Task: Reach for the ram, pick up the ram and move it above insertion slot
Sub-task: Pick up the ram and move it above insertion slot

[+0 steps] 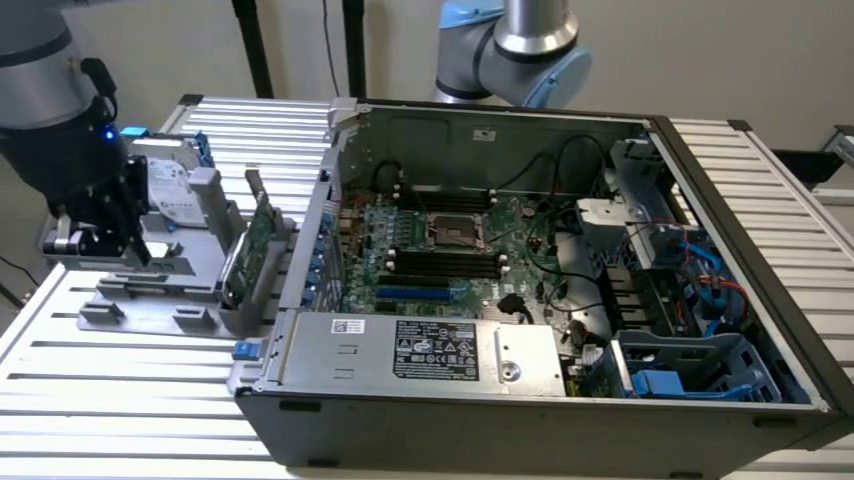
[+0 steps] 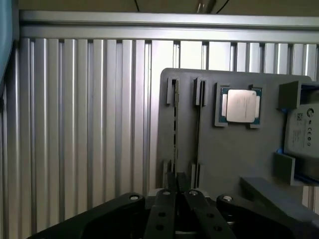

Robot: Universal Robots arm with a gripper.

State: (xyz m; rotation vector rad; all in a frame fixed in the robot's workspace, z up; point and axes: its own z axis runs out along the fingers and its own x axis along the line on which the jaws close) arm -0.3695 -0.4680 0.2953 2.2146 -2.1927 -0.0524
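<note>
Ram (image 2: 175, 124): thin, dark greenish stick, seen edge-on, upright in hand, above gray holder (image 2: 224, 159). Hand (image 2: 176, 185) closed, narrow gap, at holder's edge, in line with ram.

The thin ram (image 2: 175, 124) is held on edge by the gripper above the gray holder (image 2: 234, 149).

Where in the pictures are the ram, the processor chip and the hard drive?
ram (image 2: 175, 124): wrist view, midway along its thin edge.
processor chip (image 2: 240, 105): wrist view, middle of its silver lid.
hard drive (image 2: 303, 130): wrist view, on its pale label.
</note>
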